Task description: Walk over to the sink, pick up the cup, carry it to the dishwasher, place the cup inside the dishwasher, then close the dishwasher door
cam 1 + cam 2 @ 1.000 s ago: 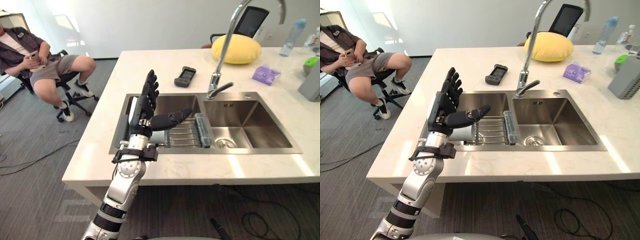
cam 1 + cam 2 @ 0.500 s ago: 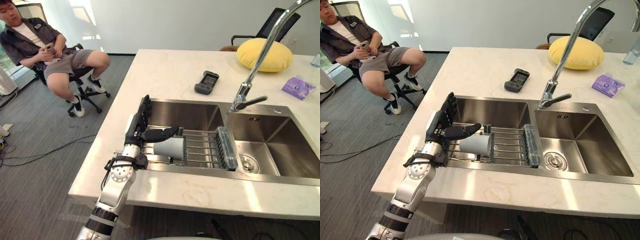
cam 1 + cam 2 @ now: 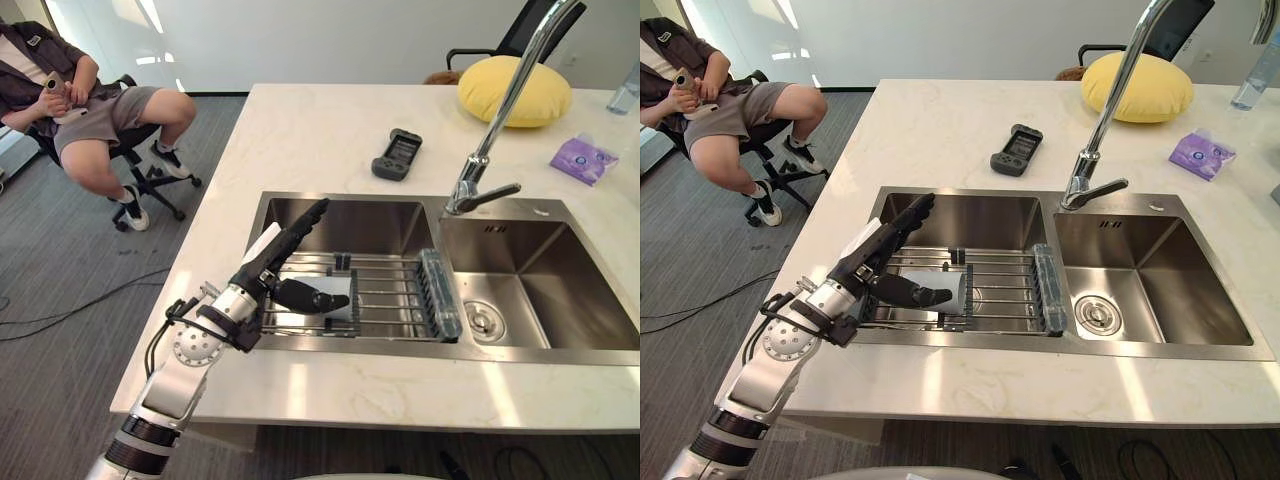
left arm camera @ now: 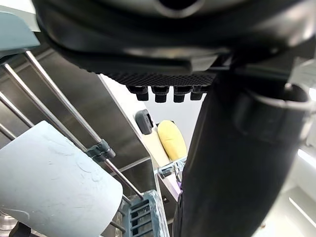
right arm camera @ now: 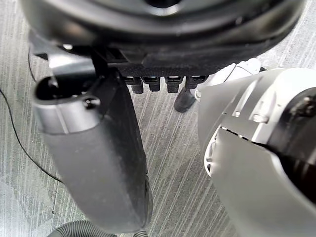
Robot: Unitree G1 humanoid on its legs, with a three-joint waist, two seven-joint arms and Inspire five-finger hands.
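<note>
The cup (image 4: 54, 177) lies on its side on the wire rack (image 3: 395, 300), in the left bowl of the sink (image 3: 420, 348). The robot's left hand (image 3: 262, 272) is above that bowl, just to the left of the cup. Its fingers (image 3: 298, 228) are straight and point toward the far side. Its thumb (image 3: 310, 297) reaches across in front of the cup, so the hand is spread apart and grips nothing yet. It is hard to tell if the thumb touches the cup. The right hand (image 5: 94, 148) hangs low over the floor, and its fingers are straight too.

What could go wrong? The cup is round and rests on thin bars, so it looks as if it would roll easily. If the hand bumps it before the fingers curl round it, it may roll right along the rack, away from the hand. If the fingers curl too soon, they may catch just the edge, and the cup could slip out when lifted. The bars are a worry too — a fingertip could poke between them and get stuck, or pull the whole rack up. The left wall of the sink is close to the hand, so a wide swing could knock the wrist on it.
</note>
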